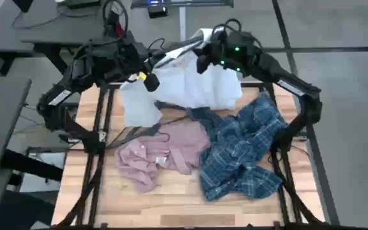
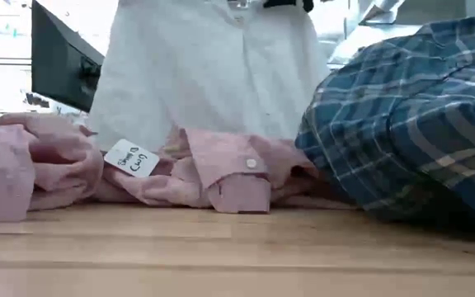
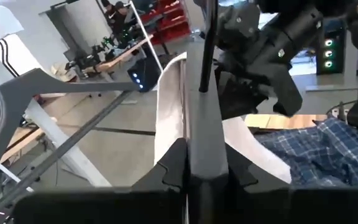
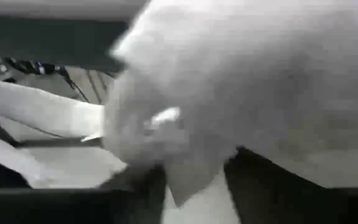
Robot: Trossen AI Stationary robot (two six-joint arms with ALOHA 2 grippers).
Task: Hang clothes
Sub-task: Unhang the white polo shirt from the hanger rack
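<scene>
Left wrist view: left gripper [image 3: 197, 168] clamped on a thin dark hanger rod [image 3: 202, 43]; white shirt [image 3: 169, 106] draped just behind it.
Right gripper [image 1: 203, 61]: fingers closing on white shirt; wrist view blurred.
Tag [image 2: 131, 158] on pink shirt [image 2: 221, 177]: handwriting, unreadable.
Plaid shirt [image 2: 411, 124]: below right gripper, cut off.

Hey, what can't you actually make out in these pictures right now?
- Right gripper: right wrist view is blurred and filled by the white shirt.
- White shirt's top: cut off by the low view's upper edge.
- Shirt tag: writing too small.
</scene>
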